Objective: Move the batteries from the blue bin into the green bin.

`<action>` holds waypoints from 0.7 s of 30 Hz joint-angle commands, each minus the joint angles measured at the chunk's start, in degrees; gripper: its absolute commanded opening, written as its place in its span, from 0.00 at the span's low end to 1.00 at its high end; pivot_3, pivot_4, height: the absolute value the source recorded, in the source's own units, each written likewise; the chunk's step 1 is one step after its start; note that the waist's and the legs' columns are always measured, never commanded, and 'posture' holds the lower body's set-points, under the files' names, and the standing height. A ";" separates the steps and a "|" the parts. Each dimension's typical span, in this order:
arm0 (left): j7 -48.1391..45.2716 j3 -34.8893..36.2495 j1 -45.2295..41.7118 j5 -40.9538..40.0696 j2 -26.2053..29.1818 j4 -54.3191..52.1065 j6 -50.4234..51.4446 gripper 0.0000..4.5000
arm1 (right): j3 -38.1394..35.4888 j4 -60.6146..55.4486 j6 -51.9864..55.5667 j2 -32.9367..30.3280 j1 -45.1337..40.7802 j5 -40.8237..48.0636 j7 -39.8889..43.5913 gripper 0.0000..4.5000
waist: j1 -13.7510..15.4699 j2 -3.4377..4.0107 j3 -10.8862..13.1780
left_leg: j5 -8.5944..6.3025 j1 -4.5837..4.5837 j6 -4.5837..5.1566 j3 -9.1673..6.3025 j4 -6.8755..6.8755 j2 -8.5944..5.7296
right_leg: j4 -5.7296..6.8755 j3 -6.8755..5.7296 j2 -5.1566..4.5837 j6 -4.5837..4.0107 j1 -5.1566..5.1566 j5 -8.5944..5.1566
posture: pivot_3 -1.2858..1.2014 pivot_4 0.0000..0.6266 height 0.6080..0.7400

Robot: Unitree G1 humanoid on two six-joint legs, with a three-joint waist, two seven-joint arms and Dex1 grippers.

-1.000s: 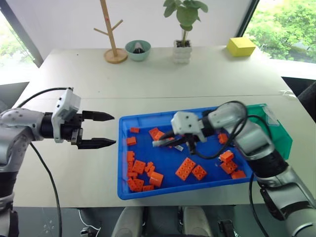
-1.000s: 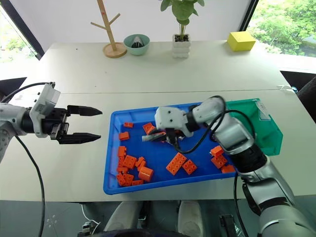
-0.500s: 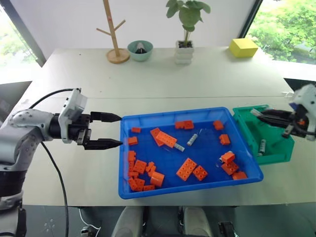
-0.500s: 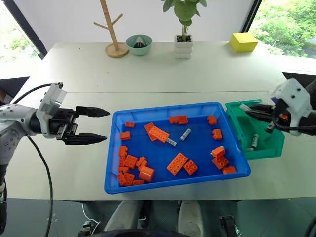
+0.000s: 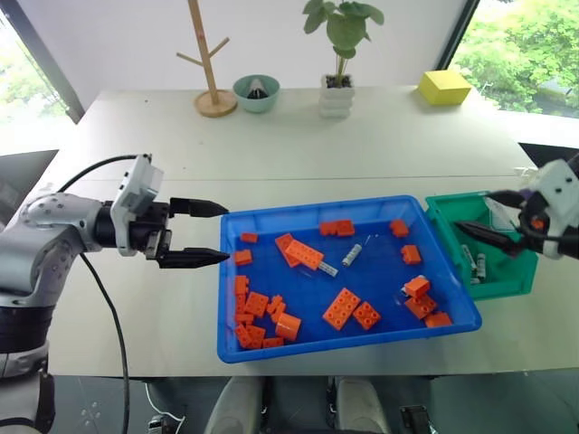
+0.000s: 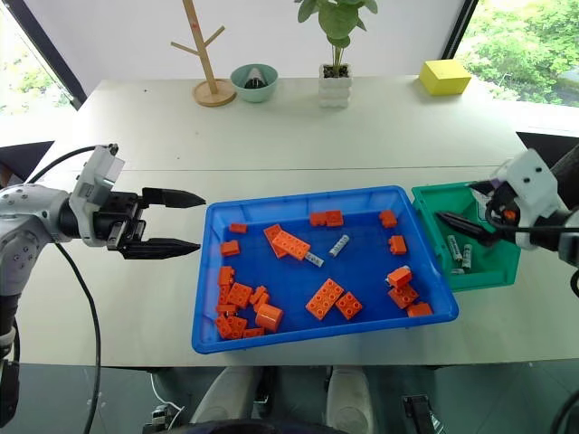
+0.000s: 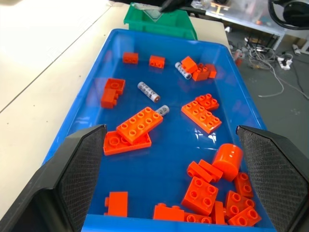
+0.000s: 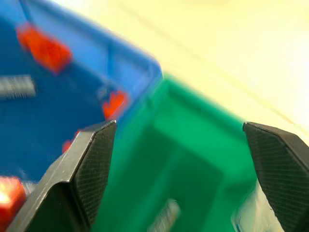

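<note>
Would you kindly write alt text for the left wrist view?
Between the open left gripper fingers lies the blue bin, holding scattered orange bricks and batteries. The green bin sits at its far end.

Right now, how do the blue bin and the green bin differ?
The blue bin is wide and shallow; the green bin is far smaller and deeper. The blue bin holds many orange bricks plus three batteries; the green bin holds only batteries. The right claw hovers open over the green bin, the left claw open beside the blue bin. Both are rectangular plastic, side by side.
</note>
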 commanded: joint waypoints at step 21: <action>0.85 1.17 0.35 0.51 0.85 -0.51 -1.42 1.00 | 34.95 -11.62 17.34 23.30 -8.95 3.82 -20.13 0.99 | -0.89 -0.05 -0.01 | 0.01 -0.05 0.00 -0.11 0.00 -0.10 | 0.13 -0.06 0.02 -0.01 -0.08 -0.01 | 0.52 0.24 0.71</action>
